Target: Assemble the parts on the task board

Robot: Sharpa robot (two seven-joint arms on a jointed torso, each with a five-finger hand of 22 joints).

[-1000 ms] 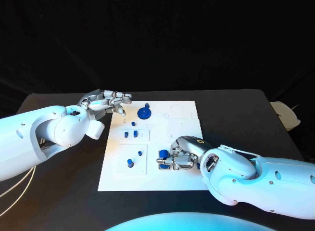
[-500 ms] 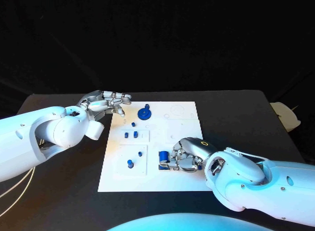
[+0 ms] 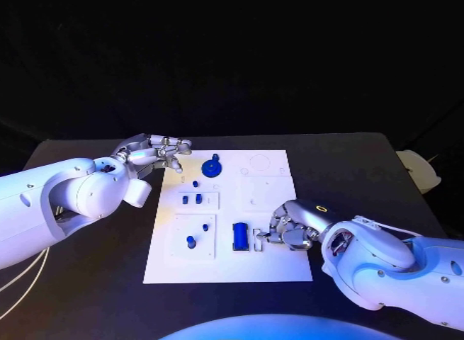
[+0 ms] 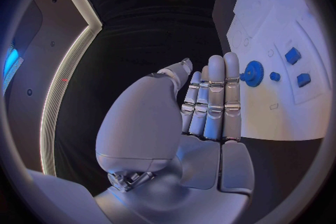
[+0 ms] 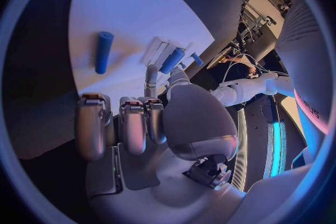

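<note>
- Since a second ago, my right hand (image 3: 293,228) has drawn away toward the near right edge of the task board (image 3: 273,265); before, it sat over the near middle of the board, covering the pieces there.
- That move has uncovered a long blue bar (image 3: 240,236) lying flat on the board just beside the right hand, with a narrow white slot (image 3: 257,239) between them.
- The right hand's fingers are curled in with nothing in them; the right wrist view shows them bent over the board with no piece held.
- My left hand (image 3: 155,151) has stayed at the board's far left corner, fingers straight and together, holding nothing.
- Blue parts I can count on the board: one gear (image 3: 212,167) at the far end, one small stud (image 3: 196,183), two small blocks (image 3: 192,200) side by side, two pegs (image 3: 197,236) in the near-left panel, and two bars. Eight in all.
</note>
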